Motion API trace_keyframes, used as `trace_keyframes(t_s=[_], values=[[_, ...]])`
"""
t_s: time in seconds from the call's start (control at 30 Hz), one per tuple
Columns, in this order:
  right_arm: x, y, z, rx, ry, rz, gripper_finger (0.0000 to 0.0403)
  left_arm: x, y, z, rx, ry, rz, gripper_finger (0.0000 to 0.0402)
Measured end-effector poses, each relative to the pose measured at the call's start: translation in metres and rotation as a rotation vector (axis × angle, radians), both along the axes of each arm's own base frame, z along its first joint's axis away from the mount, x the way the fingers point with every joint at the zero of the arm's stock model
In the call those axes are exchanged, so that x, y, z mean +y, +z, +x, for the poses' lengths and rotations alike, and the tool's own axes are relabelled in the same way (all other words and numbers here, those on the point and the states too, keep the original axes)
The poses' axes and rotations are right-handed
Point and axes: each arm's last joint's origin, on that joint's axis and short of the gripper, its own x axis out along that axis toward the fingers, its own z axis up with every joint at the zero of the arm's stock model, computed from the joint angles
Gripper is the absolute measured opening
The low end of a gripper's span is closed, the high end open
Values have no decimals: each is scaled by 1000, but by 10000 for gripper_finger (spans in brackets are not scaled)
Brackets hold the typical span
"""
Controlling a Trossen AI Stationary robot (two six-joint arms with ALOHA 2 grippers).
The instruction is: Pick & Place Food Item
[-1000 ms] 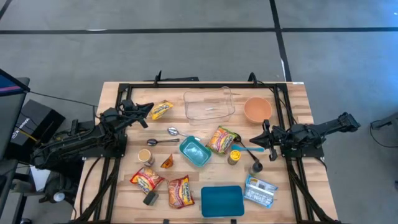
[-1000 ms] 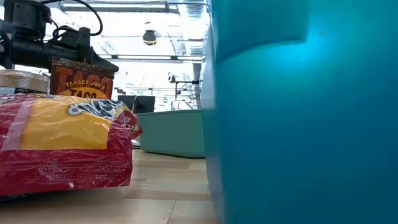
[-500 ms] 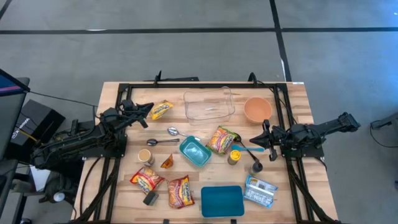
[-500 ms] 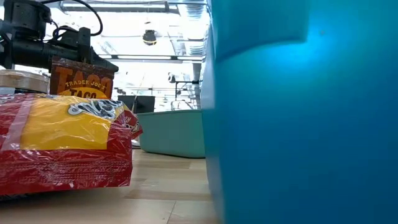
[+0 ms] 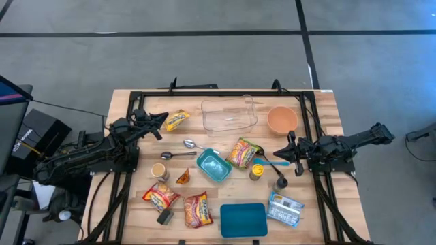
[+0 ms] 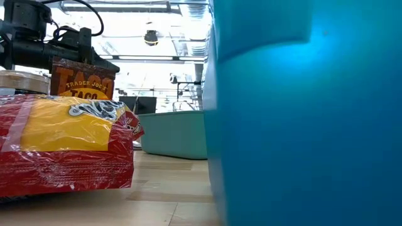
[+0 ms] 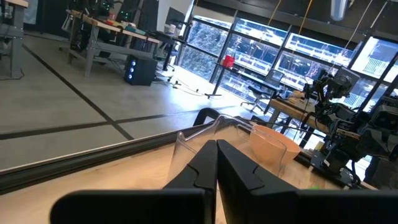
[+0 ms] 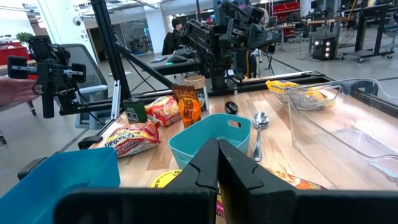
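Several food packets lie flat on the wooden table: a yellow one at the far left, a ramen packet in the middle, two red-and-yellow ones near the front, and a blue-white one. My left gripper hovers shut just left of the yellow packet, touching nothing; its wrist view shows the fingers closed. My right gripper is shut too, above the table right of the middle ramen packet, with nothing in it.
A clear container and an orange bowl stand at the back. A teal bowl, two spoons, a yellow-lidded can, a small cup, an orange taco packet and a teal bin crowd the middle and front.
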Motion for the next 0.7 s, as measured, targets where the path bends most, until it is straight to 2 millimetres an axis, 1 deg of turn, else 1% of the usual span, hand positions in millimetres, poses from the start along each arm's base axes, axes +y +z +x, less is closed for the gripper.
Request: trace_keyframes(t_s=[0.13,0.27,0.43,0.7], values=[[0,2,0,-22,0,7,0,0,0,0,0,-1,0,2],[0,8,0,-87,0,43,0,0,0,0,0,-4,0,2],[0,21,-2,-206,13,231,0,0,0,0,0,-4,0,2],[-3,47,-10,-474,83,526,0,0,0,0,0,-3,0,2]])
